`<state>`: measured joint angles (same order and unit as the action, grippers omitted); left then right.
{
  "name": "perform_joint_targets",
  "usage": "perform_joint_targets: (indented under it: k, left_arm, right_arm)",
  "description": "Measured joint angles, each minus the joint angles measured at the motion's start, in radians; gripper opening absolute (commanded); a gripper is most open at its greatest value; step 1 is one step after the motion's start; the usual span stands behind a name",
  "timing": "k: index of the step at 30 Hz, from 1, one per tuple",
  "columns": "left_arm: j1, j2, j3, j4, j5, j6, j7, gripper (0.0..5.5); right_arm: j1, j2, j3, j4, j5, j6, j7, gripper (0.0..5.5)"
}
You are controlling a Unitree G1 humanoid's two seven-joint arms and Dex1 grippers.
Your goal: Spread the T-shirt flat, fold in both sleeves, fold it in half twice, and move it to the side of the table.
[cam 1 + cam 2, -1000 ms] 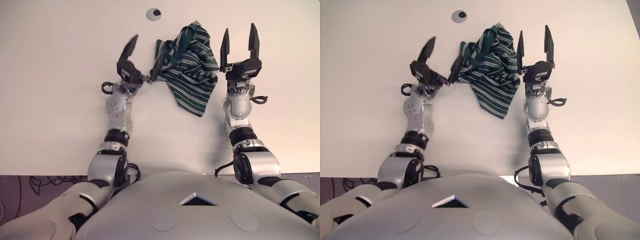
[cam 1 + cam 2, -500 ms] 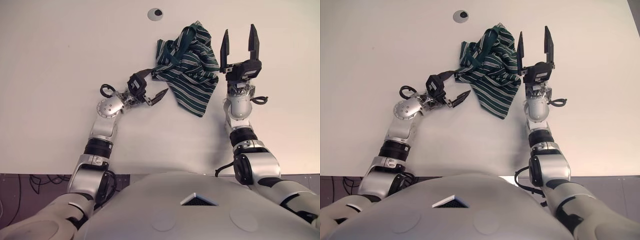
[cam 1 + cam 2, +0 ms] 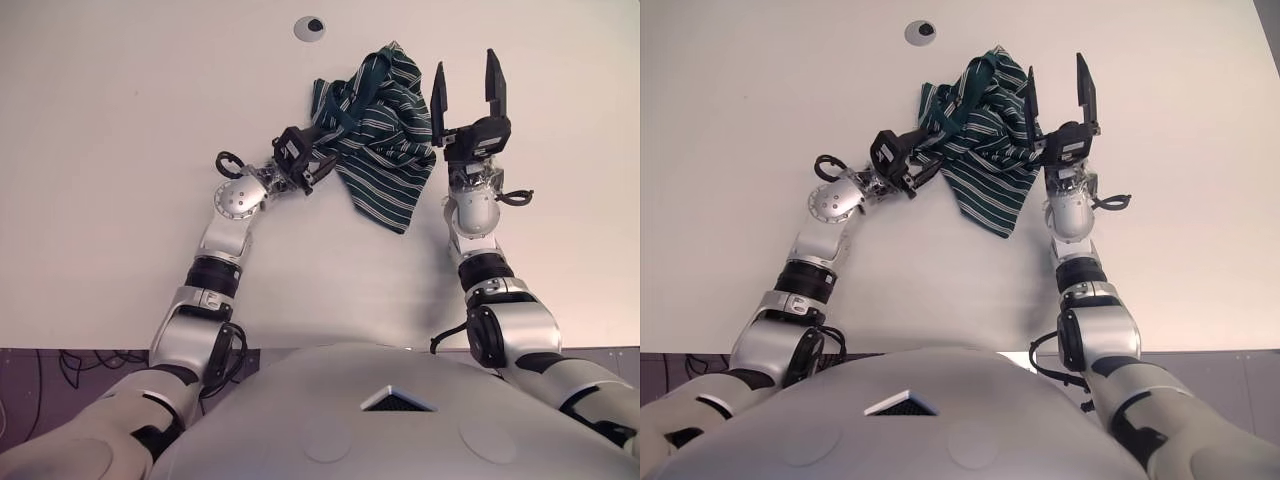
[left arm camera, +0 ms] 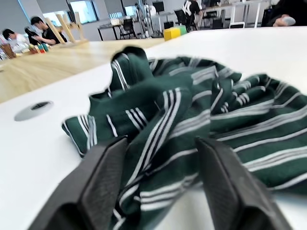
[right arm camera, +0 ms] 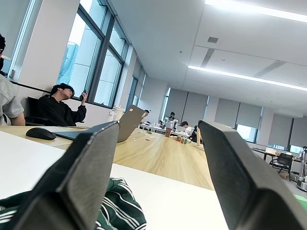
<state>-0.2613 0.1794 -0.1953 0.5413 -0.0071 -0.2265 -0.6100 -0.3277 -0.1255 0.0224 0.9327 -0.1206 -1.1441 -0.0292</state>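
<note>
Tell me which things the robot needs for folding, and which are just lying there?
For the job: crumpled dark green T-shirt with white stripes; left gripper, open at the shirt's edge; right gripper, open beside the shirt; white table.
Just lying about: round grey cable hole cover set in the table.

T-shirt: dark green, white stripes
state: crumpled, unfolded heap
location: far middle of white bench

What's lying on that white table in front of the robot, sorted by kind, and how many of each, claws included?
Crumpled dark green T-shirt with white stripes: 1
Round grey cable port set in the white table: 1
Black two-fingered claws, left gripper and right gripper: 2
Total: 4
</note>
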Motion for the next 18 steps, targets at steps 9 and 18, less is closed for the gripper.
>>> perform_joint_targets:
  k: [9, 18]
  left_arm:
    - [-0.009, -0.011, 0.002, 0.015, 0.003, -0.021, 0.005, 0.30]
    - [-0.018, 0.012, 0.059, -0.046, -0.068, -0.106, -0.025, 0.02]
  right_arm:
    - [-0.001, -0.001, 0.003, 0.003, -0.001, 0.000, -0.006, 3.02]
    - [-0.006, -0.001, 0.010, 0.010, 0.004, 0.001, -0.008, 3.02]
